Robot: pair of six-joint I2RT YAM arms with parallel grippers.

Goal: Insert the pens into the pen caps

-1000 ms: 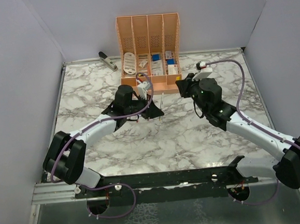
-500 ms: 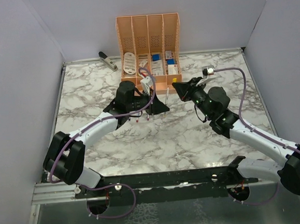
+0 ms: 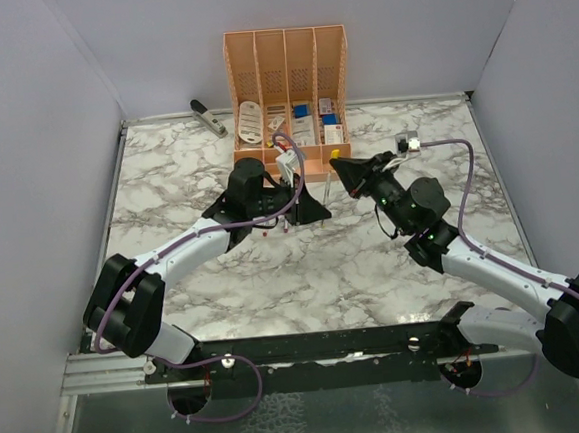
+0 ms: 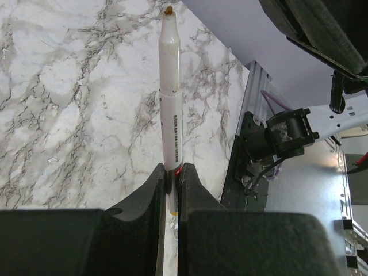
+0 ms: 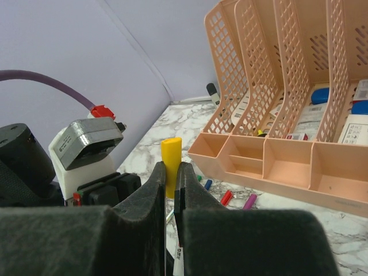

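1. Top view: both arms reach over the table (image 3: pixel 374 270) and meet at frame centre, just in front of the organizer (image 3: pixel 287 76).
2. Left gripper (image 4: pixel 171 172): jaws narrow, clamped on the lower end of a pen (image 4: pixel 171 98). In the left wrist view the pen runs straight up the middle of the frame. Its orange-yellow tip is bare at the top edge and nothing touches it.
3. Right gripper (image 5: pixel 171 178): jaws narrow, pinching the yellow cap (image 5: pixel 171 155). The cap stands upright at frame centre, with its upper half clear of the fingers (image 5: pixel 155 190).
4. Top view: the yellow cap is just above and right of the pen's upper end. They are near each other, and the cap is not on the pen.
5. Right wrist view: four loose caps lie on the marble, just in front of the organizer's front lip at lower centre. From left to right they are the green cap (image 5: pixel 199 178), blue cap (image 5: pixel 207 184), red cap (image 5: pixel 226 197) and purple cap (image 5: pixel 249 202). They sit near each other but apart.
6. Stapler (image 3: pixel 208 117): at the back edge of the table, upper left of the top view. It is left of the organizer and well apart from both grippers.
7. Organizer compartments hold white and blue items, too small to identify.
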